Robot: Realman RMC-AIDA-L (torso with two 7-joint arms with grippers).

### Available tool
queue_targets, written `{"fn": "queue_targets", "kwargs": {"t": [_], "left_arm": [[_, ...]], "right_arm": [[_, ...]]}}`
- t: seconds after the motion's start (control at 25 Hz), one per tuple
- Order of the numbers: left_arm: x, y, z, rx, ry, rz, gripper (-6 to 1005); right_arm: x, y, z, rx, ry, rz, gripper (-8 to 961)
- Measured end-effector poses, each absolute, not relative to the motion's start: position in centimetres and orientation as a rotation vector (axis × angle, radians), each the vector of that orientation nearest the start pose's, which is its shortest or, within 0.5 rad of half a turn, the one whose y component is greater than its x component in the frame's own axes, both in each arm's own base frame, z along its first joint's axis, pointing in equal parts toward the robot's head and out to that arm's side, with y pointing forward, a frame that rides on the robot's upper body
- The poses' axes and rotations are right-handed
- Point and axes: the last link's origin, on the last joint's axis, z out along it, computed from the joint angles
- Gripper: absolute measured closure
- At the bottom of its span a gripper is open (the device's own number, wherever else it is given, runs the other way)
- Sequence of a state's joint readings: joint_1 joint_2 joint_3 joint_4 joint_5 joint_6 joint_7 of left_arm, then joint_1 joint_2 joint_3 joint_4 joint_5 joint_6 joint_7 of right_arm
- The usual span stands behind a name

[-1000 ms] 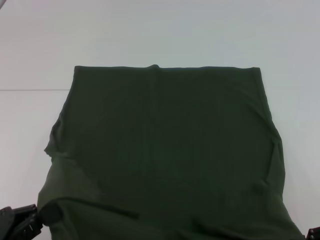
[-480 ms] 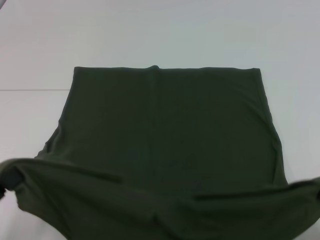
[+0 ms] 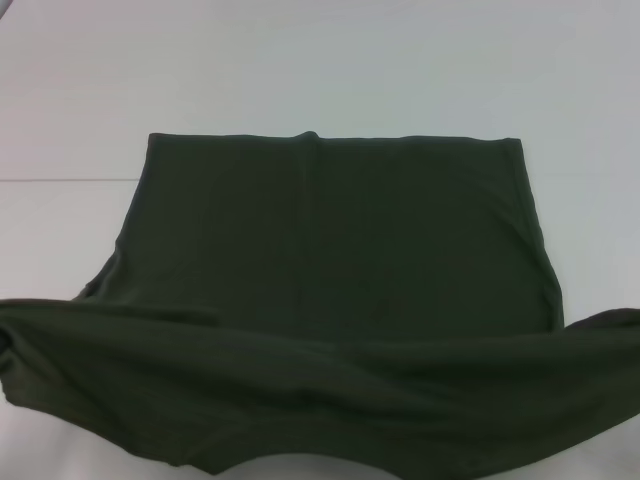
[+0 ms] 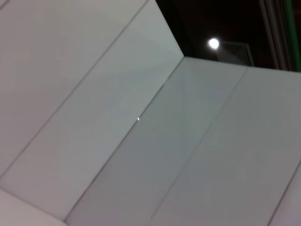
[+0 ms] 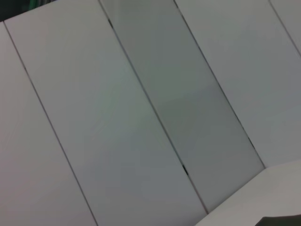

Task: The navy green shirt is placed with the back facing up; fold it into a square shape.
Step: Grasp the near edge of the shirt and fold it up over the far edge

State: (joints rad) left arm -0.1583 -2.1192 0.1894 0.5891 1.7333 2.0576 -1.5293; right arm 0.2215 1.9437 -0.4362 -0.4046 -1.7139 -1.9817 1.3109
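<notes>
Item: navy green shirt (image 3: 330, 260), spread on white table (image 3: 300, 70), far part flat; near edge lifted in a wide band across my head view. My grippers: both nearly closed, holding the near edge.

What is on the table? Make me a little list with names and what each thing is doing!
thing: navy green shirt, dark and plain
where: spread on the white table
far edge: straight, lying flat
near edge: raised in a wide band stretching past both sides of the head view
folded yet: not a square yet
left gripper: nearly closed, holding the near edge
right gripper: nearly closed, holding the near edge
wrist views: mostly pale panels
</notes>
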Motion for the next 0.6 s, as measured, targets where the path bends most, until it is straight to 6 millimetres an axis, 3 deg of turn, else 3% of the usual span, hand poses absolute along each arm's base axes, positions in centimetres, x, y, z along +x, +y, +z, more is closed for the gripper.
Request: {"fn": "queue_targets", "kwargs": {"t": [0.6], "left_arm": [[-33.0,16.7,7.0,-1.879,-0.925,-1.569,972]], "right_arm": [[33.7,20.1,7.5,-2.149,0.819,1.383,916]]}}
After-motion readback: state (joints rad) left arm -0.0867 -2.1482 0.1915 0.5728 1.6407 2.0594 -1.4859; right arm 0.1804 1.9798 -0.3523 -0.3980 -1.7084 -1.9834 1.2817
